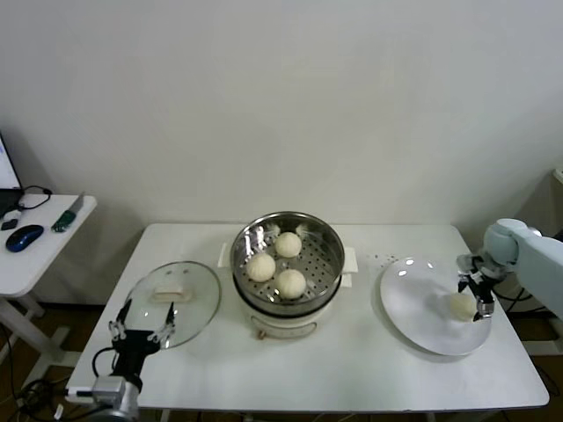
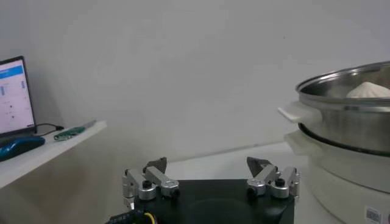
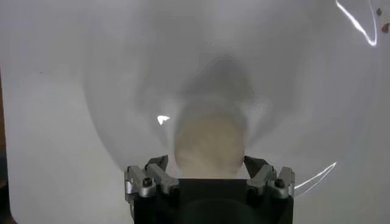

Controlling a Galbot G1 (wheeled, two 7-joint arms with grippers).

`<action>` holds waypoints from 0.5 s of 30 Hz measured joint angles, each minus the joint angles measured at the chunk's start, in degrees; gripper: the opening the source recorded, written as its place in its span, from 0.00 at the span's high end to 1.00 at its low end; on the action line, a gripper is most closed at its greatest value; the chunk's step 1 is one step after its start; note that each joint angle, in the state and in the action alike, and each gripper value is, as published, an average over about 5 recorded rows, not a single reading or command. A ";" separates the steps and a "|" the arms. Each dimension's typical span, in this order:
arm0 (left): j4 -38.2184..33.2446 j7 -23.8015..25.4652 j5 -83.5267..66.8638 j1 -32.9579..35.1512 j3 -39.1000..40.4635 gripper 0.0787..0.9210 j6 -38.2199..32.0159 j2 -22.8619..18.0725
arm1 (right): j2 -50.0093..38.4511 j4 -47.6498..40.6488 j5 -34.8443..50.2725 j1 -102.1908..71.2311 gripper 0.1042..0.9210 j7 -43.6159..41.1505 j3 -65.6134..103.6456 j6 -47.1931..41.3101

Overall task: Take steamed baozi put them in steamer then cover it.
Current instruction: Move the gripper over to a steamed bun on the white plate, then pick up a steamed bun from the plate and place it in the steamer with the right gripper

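Three off-white baozi (image 1: 260, 266) lie in the shiny steamer (image 1: 327, 242) on its white cooker base at the table's middle. A fourth baozi (image 1: 461, 305) lies on the white plate (image 1: 409, 299) at the right. My right gripper (image 1: 472, 299) is down over it. In the right wrist view the gripper (image 3: 207, 164) is open, and its fingertips straddle the baozi (image 3: 210, 143) on both sides. My left gripper (image 1: 141, 318) is open and empty at the front left, by the glass lid (image 1: 202, 294). In the left wrist view the gripper (image 2: 207, 163) faces the wall.
The glass lid with a white handle lies flat on the table left of the steamer. A white side table (image 1: 35, 255) with a mouse and small items stands at the far left. A wall is close behind the table. Small crumbs (image 1: 387, 258) lie behind the plate.
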 measured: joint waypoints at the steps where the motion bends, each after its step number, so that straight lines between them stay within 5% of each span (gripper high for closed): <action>1: 0.02 0.00 0.06 0.01 0.07 0.12 0.00 -0.07 | 0.25 -0.38 -0.16 -0.22 0.12 0.05 0.40 0.14; 8: -0.06 0.00 0.40 0.13 0.30 0.12 -0.05 -0.44 | 1.95 -2.51 -0.92 -1.10 0.15 -0.07 2.32 0.94; 15: -0.28 -0.01 0.44 0.57 0.01 0.12 -0.26 -0.53 | 2.11 -2.70 -0.70 -1.05 0.27 -0.76 2.41 1.02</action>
